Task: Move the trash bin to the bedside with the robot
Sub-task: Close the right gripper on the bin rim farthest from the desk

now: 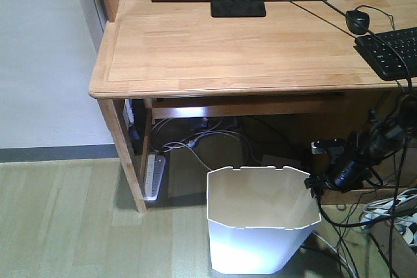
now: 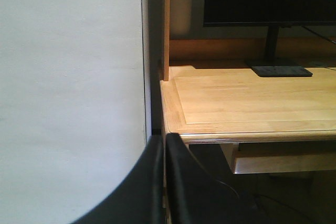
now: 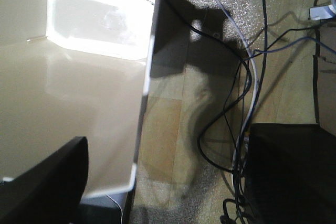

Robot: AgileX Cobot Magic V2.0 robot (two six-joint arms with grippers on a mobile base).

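We saw the white bin (image 1: 260,226) on the floor by the desk (image 1: 228,50), our right gripper (image 1: 324,182) at its rim, grip unclear; left gripper (image 2: 164,182) closed, empty

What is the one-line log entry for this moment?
trash bin: on floor by desk | right tool: open at bin rim | left tool: shut, pointing toward desk corner | bed: not in view

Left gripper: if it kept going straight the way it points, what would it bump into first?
Probably the near corner of the wooden desk, right ahead of the left gripper and its shut tips. The white wall runs close beside that line, so depth leaves some doubt.
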